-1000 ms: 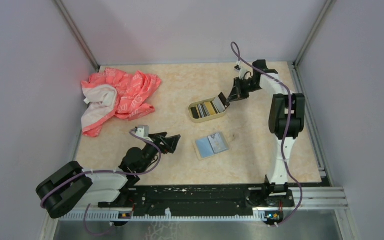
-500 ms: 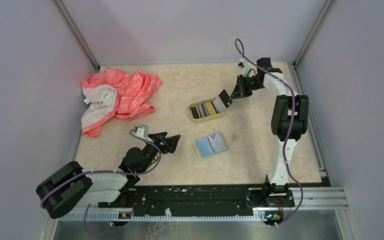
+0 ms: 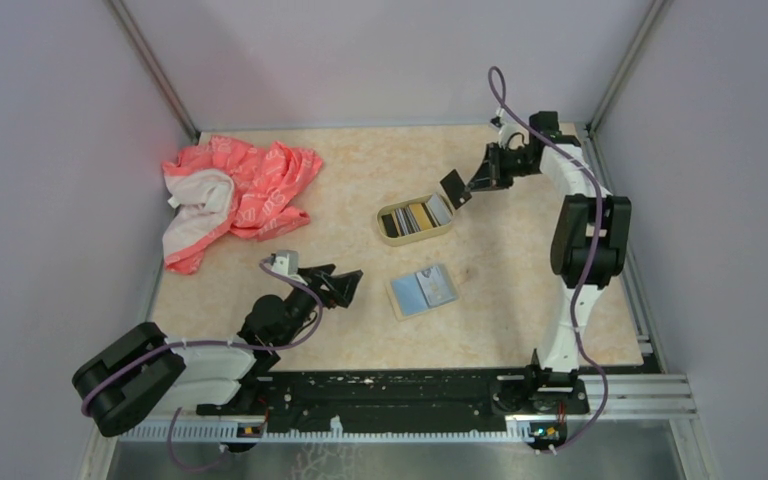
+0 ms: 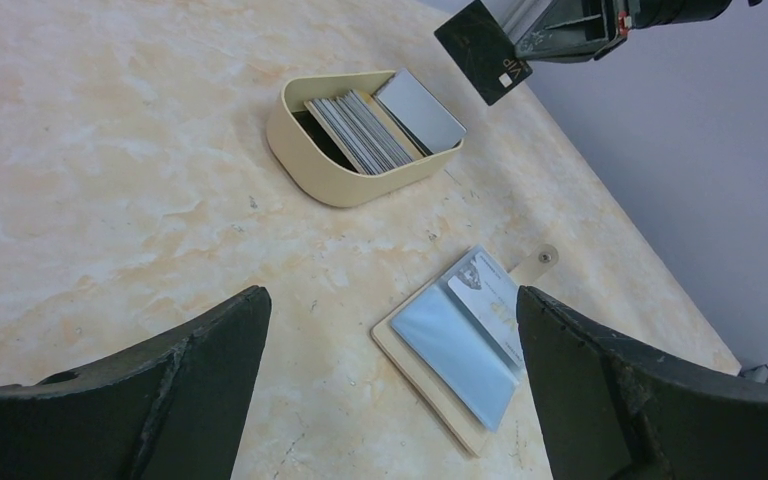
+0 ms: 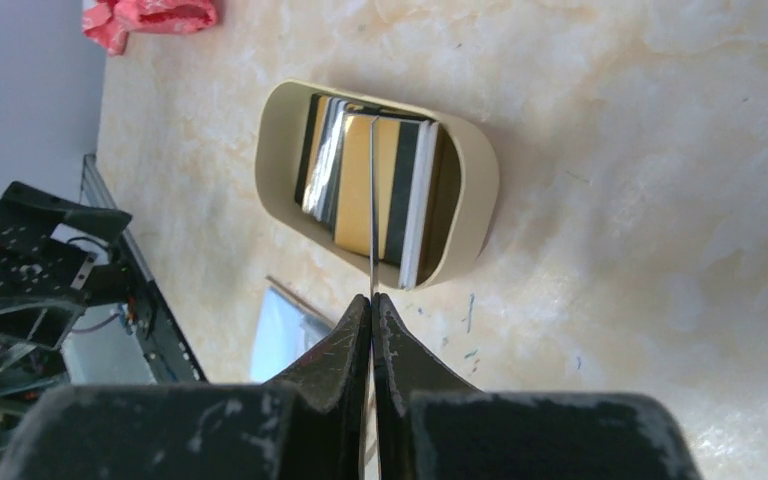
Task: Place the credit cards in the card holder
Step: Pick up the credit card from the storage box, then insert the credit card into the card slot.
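A cream oval tin (image 3: 415, 218) holds several credit cards on edge, grey, striped and silvery; it also shows in the left wrist view (image 4: 305, 150) and the right wrist view (image 5: 475, 180). My right gripper (image 3: 471, 185) is shut on a black card (image 3: 453, 187) and holds it in the air above the tin's right end. The card is edge-on in the right wrist view (image 5: 371, 200) and reads "VIP" in the left wrist view (image 4: 482, 50). An open tan card holder (image 3: 424, 290) with pale blue sleeves and one whitish card lies flat. My left gripper (image 3: 348, 283) is open and empty, left of it.
A pink and white cloth (image 3: 232, 192) lies bunched at the back left. Grey walls close in the table on three sides. The black rail with the arm bases (image 3: 400, 392) runs along the near edge.
My right gripper has lifted the black card up and back to the right, away from the tin's right end. The left arm has not moved.
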Controlling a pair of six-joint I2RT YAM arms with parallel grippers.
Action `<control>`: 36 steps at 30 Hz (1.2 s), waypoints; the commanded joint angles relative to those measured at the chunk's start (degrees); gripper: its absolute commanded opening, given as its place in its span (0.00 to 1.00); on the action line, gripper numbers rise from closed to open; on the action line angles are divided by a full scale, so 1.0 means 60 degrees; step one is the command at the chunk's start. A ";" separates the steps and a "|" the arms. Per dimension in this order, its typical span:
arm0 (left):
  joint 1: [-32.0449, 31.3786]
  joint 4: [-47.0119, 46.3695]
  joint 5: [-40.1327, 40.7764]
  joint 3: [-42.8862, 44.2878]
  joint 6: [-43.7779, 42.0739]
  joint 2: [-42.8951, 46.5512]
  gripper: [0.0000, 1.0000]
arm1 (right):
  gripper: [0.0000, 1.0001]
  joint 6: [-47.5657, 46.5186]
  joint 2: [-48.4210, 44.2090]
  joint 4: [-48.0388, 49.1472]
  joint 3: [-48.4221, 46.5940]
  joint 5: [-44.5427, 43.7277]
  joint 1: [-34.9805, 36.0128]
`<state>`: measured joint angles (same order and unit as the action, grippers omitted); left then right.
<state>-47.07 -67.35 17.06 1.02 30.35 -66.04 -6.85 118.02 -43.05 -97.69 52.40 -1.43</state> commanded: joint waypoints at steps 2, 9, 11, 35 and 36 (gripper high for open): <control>0.0066 -0.0413 -0.1019 -0.0354 -0.0455 -0.0200 0.99 | 0.00 0.0513 -0.1161 0.0533 0.0321 0.1238 -0.0110; 0.0227 -0.1893 -0.3472 0.0343 0.0295 -0.0553 0.99 | 0.00 0.2479 -0.2436 0.2716 0.2026 0.3229 -0.0088; 0.0269 -0.2594 -0.3943 0.0472 0.0688 -0.0844 0.99 | 0.00 0.2939 -0.2928 0.3375 0.2757 0.3701 -0.0005; 0.0257 -0.5894 -0.4647 0.3126 0.1988 -0.4718 0.90 | 0.00 0.5405 -0.5083 0.8028 0.6773 0.5305 0.2206; 0.0251 -0.5896 -0.4678 0.3267 0.2098 -0.4785 0.87 | 0.00 0.5357 -0.5084 0.8017 0.6776 0.5291 0.2237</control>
<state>-45.74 -86.21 -11.42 17.98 40.82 -92.77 25.87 90.26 1.89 -56.99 82.46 11.05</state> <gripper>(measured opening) 0.906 0.004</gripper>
